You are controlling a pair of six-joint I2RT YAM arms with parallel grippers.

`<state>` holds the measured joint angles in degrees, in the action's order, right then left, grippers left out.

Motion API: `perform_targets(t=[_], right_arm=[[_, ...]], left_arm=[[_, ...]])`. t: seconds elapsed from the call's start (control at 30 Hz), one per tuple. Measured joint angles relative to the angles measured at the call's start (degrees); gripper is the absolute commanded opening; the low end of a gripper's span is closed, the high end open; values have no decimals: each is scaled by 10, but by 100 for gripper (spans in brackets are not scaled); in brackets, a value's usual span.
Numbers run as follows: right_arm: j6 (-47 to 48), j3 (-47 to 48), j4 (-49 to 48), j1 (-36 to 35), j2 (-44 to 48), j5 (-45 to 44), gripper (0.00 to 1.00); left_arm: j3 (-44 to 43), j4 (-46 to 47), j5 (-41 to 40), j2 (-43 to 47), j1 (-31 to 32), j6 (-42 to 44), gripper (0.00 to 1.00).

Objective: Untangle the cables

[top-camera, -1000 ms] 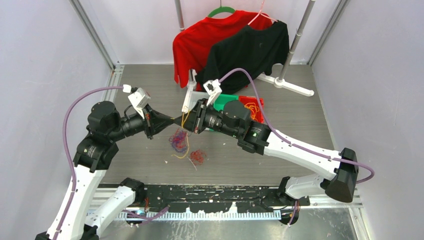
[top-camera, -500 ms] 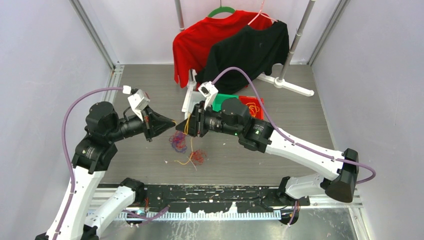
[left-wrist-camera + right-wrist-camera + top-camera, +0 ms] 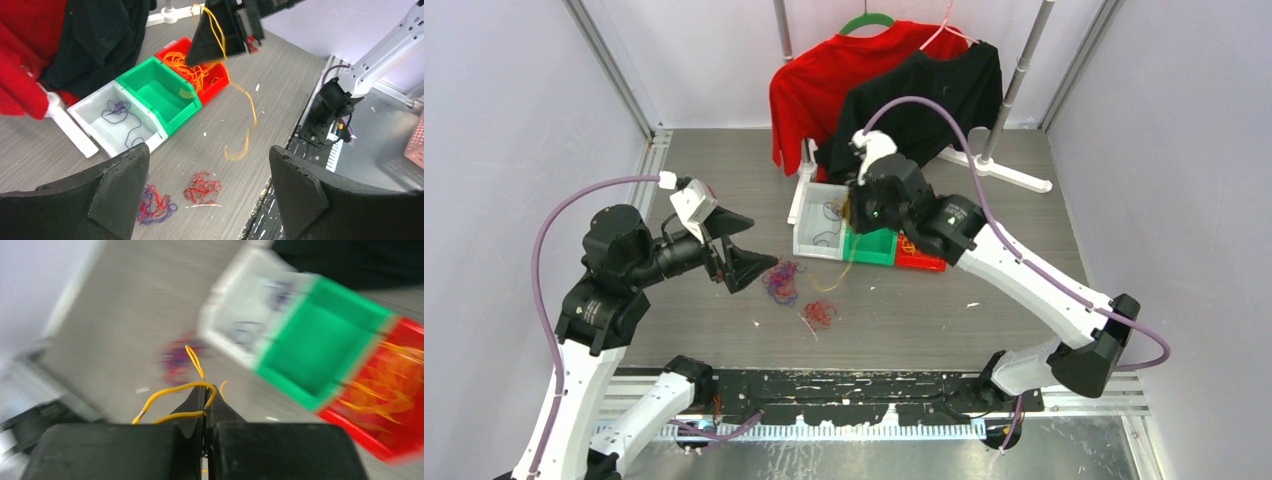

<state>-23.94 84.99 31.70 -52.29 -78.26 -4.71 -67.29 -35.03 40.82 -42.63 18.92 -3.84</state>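
So the handoff is done, I'd say: a second ago both claws were pinching nose to nose above the pile, and now the left gripper [image 3: 209,149] is backing off toward 9 o'clock with its jaws spread wide and nothing in them. The right gripper [image 3: 205,390] is swinging away toward 2 o'clock, jaws clamped tight on a yellow cable [image 3: 172,387]. That strand is hanging clear of the heap now, looping out of the closed tips and trailing down toward the table, loose end dangling in the air at about 6 o'clock of the claw. In the top view the claw is hovering over the row of bins, roughly above where the white bin [image 3: 809,240] meets the green bin [image 3: 876,247]. The red bin [image 3: 921,263], at 3 o'clock of those two, is already holding a pile of orange-yellow strands, so my guess is that's where this one is heading. Meaning one more cable is looking freed from the tangle. What's left is sitting mid-table: a purple-and-red bunch [image 3: 781,280] just at 3 o'clock of the open left claw, and a small red bunch [image 3: 820,313] at 5 o'clock of that, both well apart from the right claw. A few purple strands are lying in the white bin too.
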Motion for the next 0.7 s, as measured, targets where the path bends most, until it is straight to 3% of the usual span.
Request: perform_targets(t=[0.13, 0.33, 0.53, 0.7], right_arm=[[42, -16, 76, 78, -12, -143, 1], [94, -65, 79, 171, -28, -312, 1], [174, -72, -25, 204, -68, -424, 1], [220, -102, -131, 215, -88, -450, 1]], left_arm=[[-7, -26, -33, 4, 0, 17, 96], [-10, -46, -53, 3, 0, 29, 96], [-10, -56, -58, 9, 0, 29, 96], [-10, -60, -59, 17, 0, 30, 97]])
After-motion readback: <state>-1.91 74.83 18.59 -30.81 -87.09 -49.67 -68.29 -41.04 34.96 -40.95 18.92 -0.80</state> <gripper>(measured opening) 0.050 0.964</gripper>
